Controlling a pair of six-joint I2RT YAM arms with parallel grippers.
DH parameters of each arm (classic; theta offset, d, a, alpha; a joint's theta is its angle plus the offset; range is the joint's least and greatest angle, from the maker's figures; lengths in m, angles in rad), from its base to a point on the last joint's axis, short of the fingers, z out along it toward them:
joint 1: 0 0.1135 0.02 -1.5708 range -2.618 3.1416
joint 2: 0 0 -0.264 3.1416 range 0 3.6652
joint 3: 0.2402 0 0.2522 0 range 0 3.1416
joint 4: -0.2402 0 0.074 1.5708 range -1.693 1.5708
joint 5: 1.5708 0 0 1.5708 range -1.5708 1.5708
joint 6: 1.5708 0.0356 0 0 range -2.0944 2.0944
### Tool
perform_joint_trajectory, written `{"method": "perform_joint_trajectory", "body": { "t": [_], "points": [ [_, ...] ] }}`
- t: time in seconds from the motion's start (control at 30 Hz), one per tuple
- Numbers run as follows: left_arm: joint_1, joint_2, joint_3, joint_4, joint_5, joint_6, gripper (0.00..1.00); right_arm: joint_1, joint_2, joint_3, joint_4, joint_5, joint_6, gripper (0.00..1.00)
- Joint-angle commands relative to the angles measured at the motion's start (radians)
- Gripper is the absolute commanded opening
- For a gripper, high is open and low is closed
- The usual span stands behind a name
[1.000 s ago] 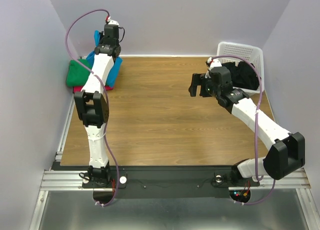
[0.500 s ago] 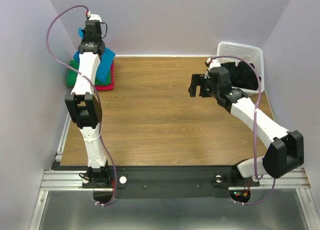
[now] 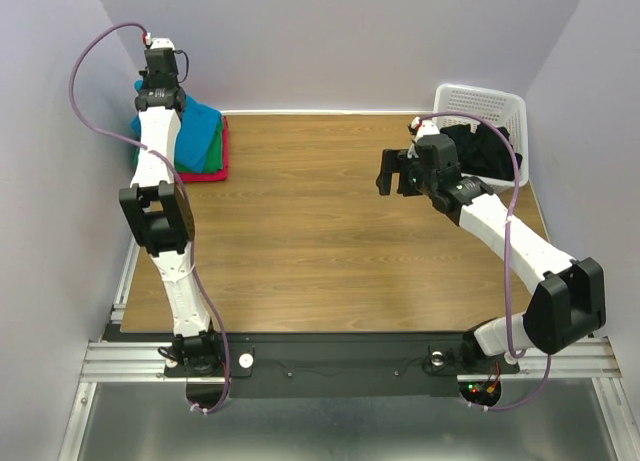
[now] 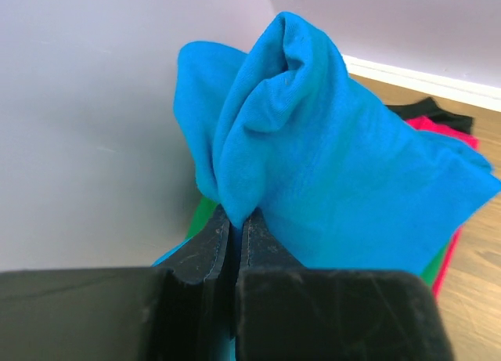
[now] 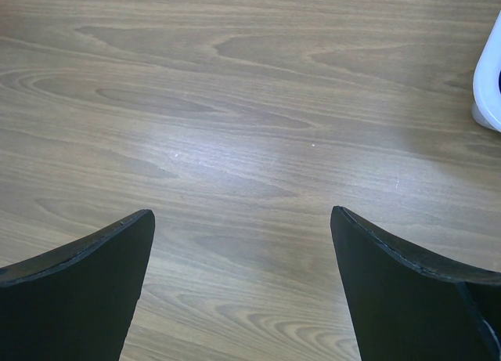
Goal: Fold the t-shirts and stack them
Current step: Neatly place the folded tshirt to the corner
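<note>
Over in the far left corner, the left gripper (image 4: 233, 228) has its jaws pressed nearly together on a fold of the blue shirt (image 4: 329, 157), pinching the cloth right at the tips. The pinched part rises in a crumpled peak close against the left wall (image 4: 86, 126). The rest of the shirt slopes down and away to the right, draped over the pile beneath.

Under it lies the green shirt (image 3: 212, 155), with only its edges showing. Under that is the red shirt (image 3: 205, 175), whose rim runs along the table (image 3: 320, 241) at the near and right sides of the pile. In the left wrist view a strip of black cloth (image 4: 427, 110) peeks out past the red shirt's far edge; I cannot tell whether it is a shirt. The whole pile sits at the table's far left corner, up against the wall.

Across the table, the right gripper (image 5: 243, 220) hangs above bare wood with its jaws spread wide and nothing between them. It is near the basket (image 3: 482, 103), which stands at the far right corner; a white corner of it shows at the right edge of the right wrist view. Black shirts (image 3: 485, 153) lie bunched inside the basket, spilling over its near-left side, just behind the right arm's wrist. The two grippers are well apart.
</note>
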Motion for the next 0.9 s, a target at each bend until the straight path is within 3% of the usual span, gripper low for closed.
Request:
{"method": "perform_joint_trajectory", "body": {
  "t": [0.0,0.17,0.5,0.87],
  "points": [
    [-0.024,-0.102,0.045,0.035,0.032,-0.042,0.00,-0.002,-0.012,0.019,0.010,0.009,-0.006,1.00],
    [-0.088,-0.183,0.032,0.015,-0.003,-0.042,0.00,-0.002,-0.009,0.019,0.008,-0.005,-0.003,1.00],
    [-0.199,-0.190,0.045,-0.036,-0.079,-0.083,0.00,-0.002,-0.046,0.010,0.010,-0.006,0.000,1.00],
    [-0.204,-0.131,0.028,-0.036,-0.089,-0.107,0.00,-0.002,-0.036,0.013,0.010,-0.002,0.000,1.00]
  ]
}}
